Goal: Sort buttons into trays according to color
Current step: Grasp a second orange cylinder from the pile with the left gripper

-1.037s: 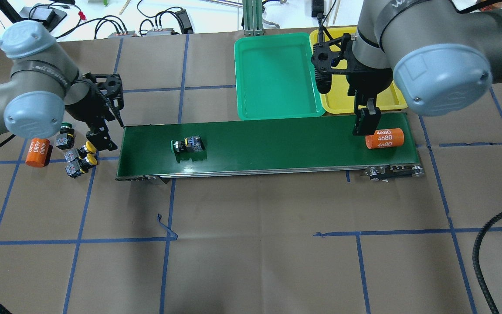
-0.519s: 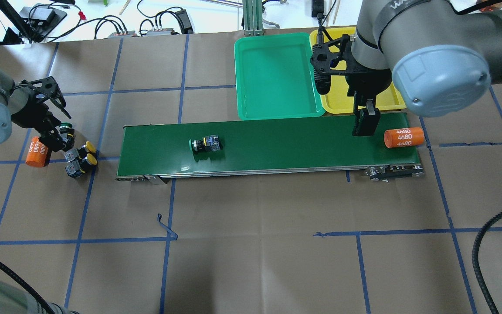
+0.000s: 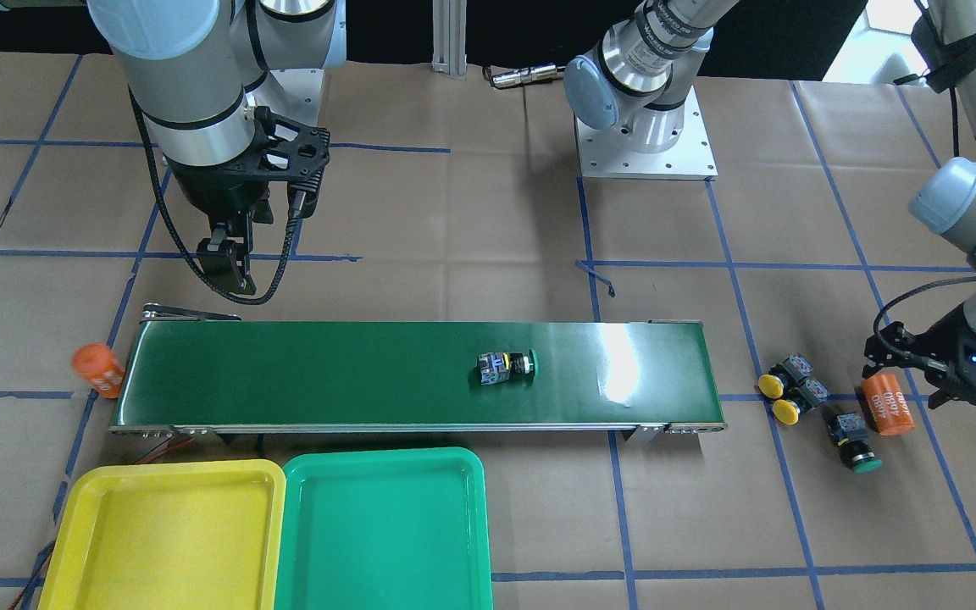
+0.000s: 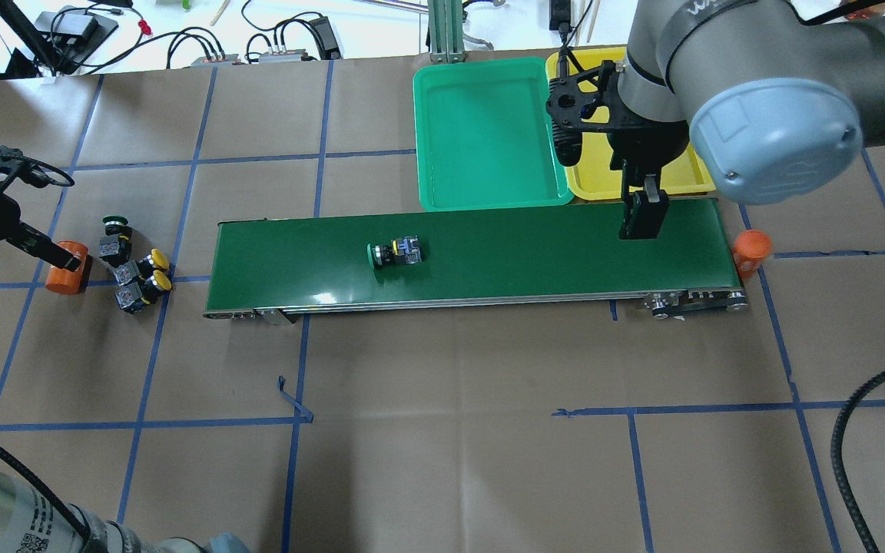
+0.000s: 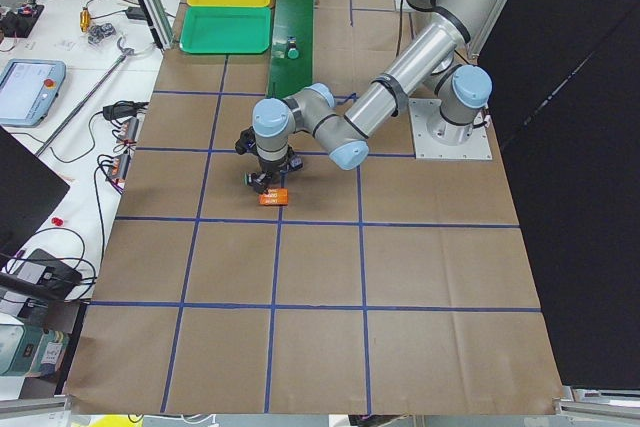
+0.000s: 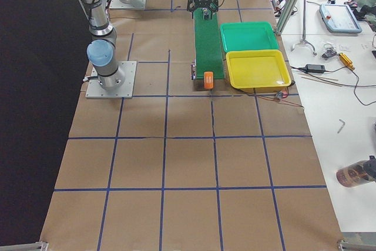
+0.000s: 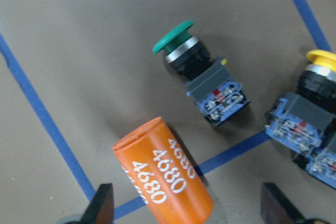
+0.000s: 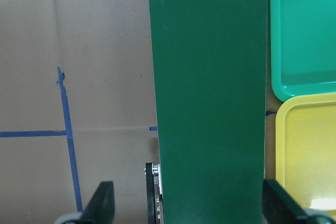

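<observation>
One green button (image 4: pixel 394 253) lies on its side on the dark green conveyor belt (image 4: pixel 535 257), left of its middle. A second green button (image 4: pixel 114 236) and two yellow buttons (image 4: pixel 144 266) lie on the table left of the belt; they also show in the left wrist view (image 7: pixel 202 72). My left gripper (image 4: pixel 53 257) is open, low over an orange "4680" cylinder (image 7: pixel 163 179) that lies below its fingers (image 7: pixel 102 205). My right gripper (image 4: pixel 640 219) is open and empty above the belt's right end. The green tray (image 4: pixel 488 130) and the yellow tray (image 4: pixel 596 183) stand behind the belt, both empty where visible.
A second orange cylinder (image 4: pixel 750 252) is tipping off the belt's right end. The right arm covers part of the yellow tray. Cables and boxes lie beyond the table's far edge. Blue tape lines cross the brown paper.
The green button rode right along the belt. The orange cylinder on the belt began to tip off its right end. My left gripper moved left, from the belt's end to the other cylinder.
</observation>
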`<state>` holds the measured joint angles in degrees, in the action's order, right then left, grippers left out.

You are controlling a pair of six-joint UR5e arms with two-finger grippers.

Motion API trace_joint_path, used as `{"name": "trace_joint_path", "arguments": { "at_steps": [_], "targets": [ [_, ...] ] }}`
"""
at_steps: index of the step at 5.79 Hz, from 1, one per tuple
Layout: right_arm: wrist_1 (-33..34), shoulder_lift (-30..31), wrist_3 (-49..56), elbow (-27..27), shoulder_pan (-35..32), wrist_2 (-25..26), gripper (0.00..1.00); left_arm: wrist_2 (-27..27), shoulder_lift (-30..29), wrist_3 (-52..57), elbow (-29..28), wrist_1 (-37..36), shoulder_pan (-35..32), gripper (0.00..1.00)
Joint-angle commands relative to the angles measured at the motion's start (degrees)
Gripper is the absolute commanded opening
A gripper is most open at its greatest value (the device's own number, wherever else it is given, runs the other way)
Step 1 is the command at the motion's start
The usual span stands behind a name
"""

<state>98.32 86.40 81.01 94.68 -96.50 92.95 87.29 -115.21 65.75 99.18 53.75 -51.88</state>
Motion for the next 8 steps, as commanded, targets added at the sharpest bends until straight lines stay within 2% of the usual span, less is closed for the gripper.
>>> {"name": "trace_joint_path", "arguments": {
  "at_steps": [1,2,4,5,6,7,8],
  "targets": [
    [-0.06,-0.18,0.03,0.06,0.0,-0.05,1.0,0.51,-4.21,-2.11,-3.37,0.04,0.55,0.97],
    [-0.14,-0.26,0.2,0.06,0.0,0.04,1.0,0.16,-4.67,-2.2,-2.6,-0.05,0.63,0.9],
    [-0.06,-0.61,0.55,0.06,0.0,0.13,1.0,-0.28,-7.38,-2.29,-2.42,-1.62,0.72,0.89],
    [-0.06,-0.62,0.56,0.06,0.0,-0.14,1.0,0.07,-7.31,-2.03,-2.33,-1.89,0.72,0.7],
    [-0.14,-0.62,1.86,0.59,-0.17,-0.31,1.0,0.42,-7.22,-1.59,-2.5,-1.98,0.72,0.17],
    [2.2,-0.53,2.4,2.77,-0.18,-0.4,1.0,0.42,-6.27,-1.07,-3.9,-1.81,0.46,0.0],
    [11.02,-0.7,2.23,6.01,-0.61,-0.66,1.0,1.29,-2.95,0.94,-5.3,-0.5,-0.41,0.0]
  ]
}}
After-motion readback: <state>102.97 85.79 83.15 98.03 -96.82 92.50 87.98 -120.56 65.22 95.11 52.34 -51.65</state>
